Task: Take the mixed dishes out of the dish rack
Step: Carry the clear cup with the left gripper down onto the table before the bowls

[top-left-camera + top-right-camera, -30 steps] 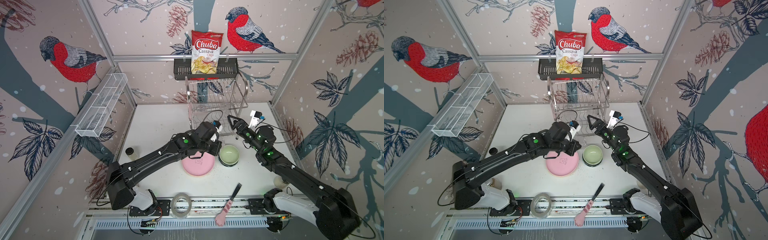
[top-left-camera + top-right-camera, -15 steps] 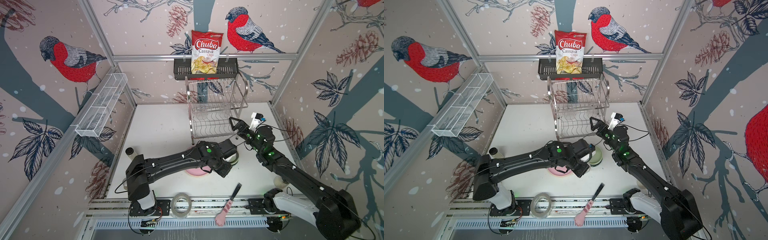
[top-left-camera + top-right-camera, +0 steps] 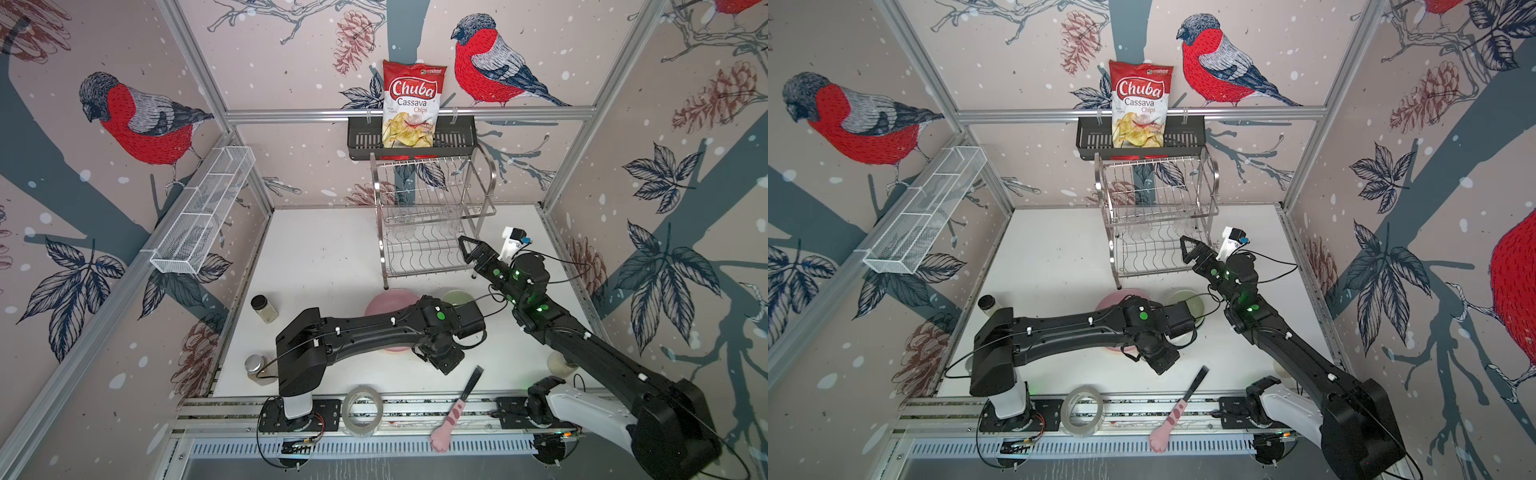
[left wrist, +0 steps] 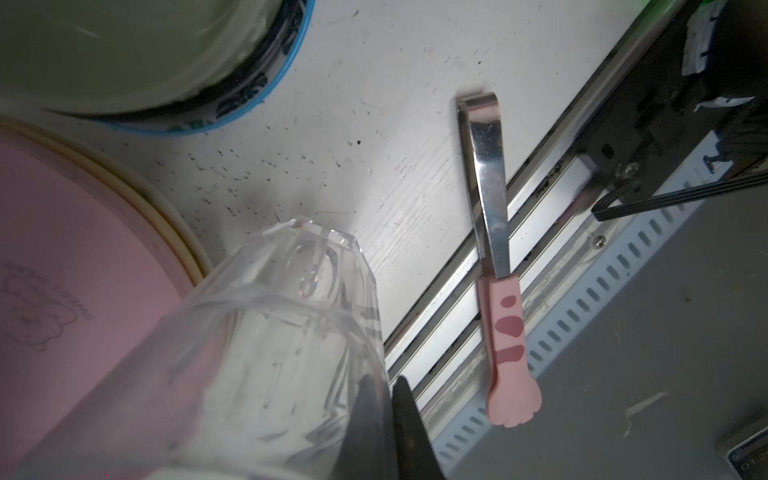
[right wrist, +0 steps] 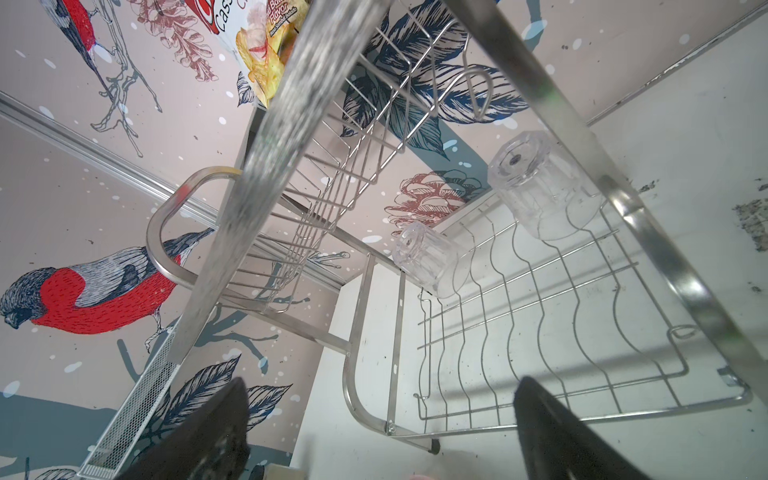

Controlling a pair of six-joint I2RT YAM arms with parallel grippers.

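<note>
Dish rack [image 3: 430,272], your twelve o'clock: polished steel wire and tube; smooth, mirror-bright
Tumbler [image 4: 266,332]: clear, faceted, glossy; glass or plastic, you cannot tell
Rack glass [image 5: 544,187]: same clear, faceted gloss
Pink plate [image 4: 62,270]: smooth; dull satin sheen
Green bowl [image 4: 124,50]: smooth, glazed look; blurred for you
Table [image 4: 374,145]: white, matt, fine wood-like grain; scuffed, speckled
Tool [image 4: 498,257], five o'clock: bright steel blade; matt, rubbery-looking pink handle
Tape roll [image 3: 362,409], six o'clock: translucent, glossy
Chip bag [image 3: 411,104]: shiny printed film
Basket [image 3: 365,141]: matt black
Mesh tray [image 3: 199,224], ten o'clock: white-coated wire mesh; matt

Left tool [image 4: 384,380] with glass [image 4: 270,332], from dish rack [image 3: 430,253] to table [image 3: 324,257] front.
</note>
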